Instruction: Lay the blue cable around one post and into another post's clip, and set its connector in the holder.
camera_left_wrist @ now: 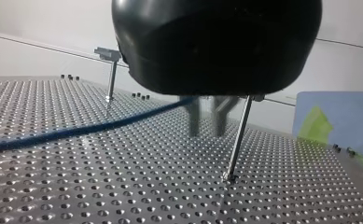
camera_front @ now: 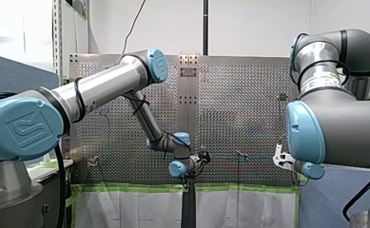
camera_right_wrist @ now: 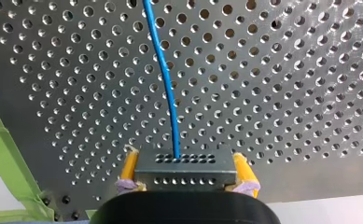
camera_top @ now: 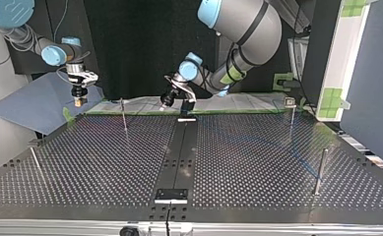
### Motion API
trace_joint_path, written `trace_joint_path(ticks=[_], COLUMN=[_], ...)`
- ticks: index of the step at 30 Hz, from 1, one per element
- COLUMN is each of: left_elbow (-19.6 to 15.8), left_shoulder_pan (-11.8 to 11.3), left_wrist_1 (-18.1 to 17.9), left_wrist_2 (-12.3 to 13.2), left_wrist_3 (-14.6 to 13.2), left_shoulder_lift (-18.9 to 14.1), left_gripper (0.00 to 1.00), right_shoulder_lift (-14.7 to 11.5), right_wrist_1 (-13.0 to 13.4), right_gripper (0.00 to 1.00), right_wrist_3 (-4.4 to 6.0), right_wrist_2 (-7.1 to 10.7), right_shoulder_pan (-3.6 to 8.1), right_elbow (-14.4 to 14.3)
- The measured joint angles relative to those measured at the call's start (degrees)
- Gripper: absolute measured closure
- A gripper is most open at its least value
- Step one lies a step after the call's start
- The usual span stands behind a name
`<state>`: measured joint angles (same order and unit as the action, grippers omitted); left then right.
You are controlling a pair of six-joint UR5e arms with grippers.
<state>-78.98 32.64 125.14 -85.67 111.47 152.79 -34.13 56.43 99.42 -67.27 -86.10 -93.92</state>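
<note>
In the right wrist view my right gripper (camera_right_wrist: 186, 173) is shut on a grey connector block (camera_right_wrist: 186, 161), its yellow pads (camera_right_wrist: 129, 165) on both sides. The blue cable (camera_right_wrist: 165, 79) leaves the block and runs ahead over the perforated plate. In the top view this gripper (camera_top: 79, 101) hangs at the far left, past the plate's edge. In the left wrist view the cable (camera_left_wrist: 76, 130) lies on the plate and runs up to my left gripper (camera_left_wrist: 207, 134), whose blurred fingers (camera_left_wrist: 194, 119) stand apart. A thin post (camera_left_wrist: 237, 140) stands right beside them. The top view shows that gripper (camera_top: 171, 96) at the plate's far middle.
A post with a clip on top (camera_top: 291, 115) stands at the top view's far right and a plain post (camera_top: 320, 169) nearer. Two more posts (camera_top: 124, 117) (camera_top: 36, 164) stand at the left. Black blocks (camera_top: 171, 195) (camera_top: 186, 110) sit on the centre strip. Green tape (camera_right_wrist: 2, 154) lines the plate's edge.
</note>
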Motion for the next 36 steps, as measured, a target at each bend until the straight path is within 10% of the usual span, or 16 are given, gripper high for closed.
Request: trace_joint_path(ticks=[3, 18, 36], left_elbow=[0.0, -0.05, -6.41], left_shoulder_pan=[0.17, 0.74, 1.77], left_wrist_1=[0.49, 6.32, 10.24], left_wrist_2=[0.84, 5.75, 5.37], left_wrist_3=[-0.44, -6.44, -14.74], left_shoulder_lift=[-0.01, -0.35, -7.22], left_gripper=[0.0, 0.0, 0.0], right_shoulder_lift=[0.02, 0.05, 0.12], right_wrist_1=[0.0, 0.04, 0.13], right_gripper=[1.0, 1.0, 1.0], right_wrist_3=[0.0, 0.0, 0.0], right_wrist_2=[0.06, 0.21, 0.29], right_shoulder_pan=[-0.12, -0.64, -0.88], right_elbow=[0.0, 0.0, 0.0])
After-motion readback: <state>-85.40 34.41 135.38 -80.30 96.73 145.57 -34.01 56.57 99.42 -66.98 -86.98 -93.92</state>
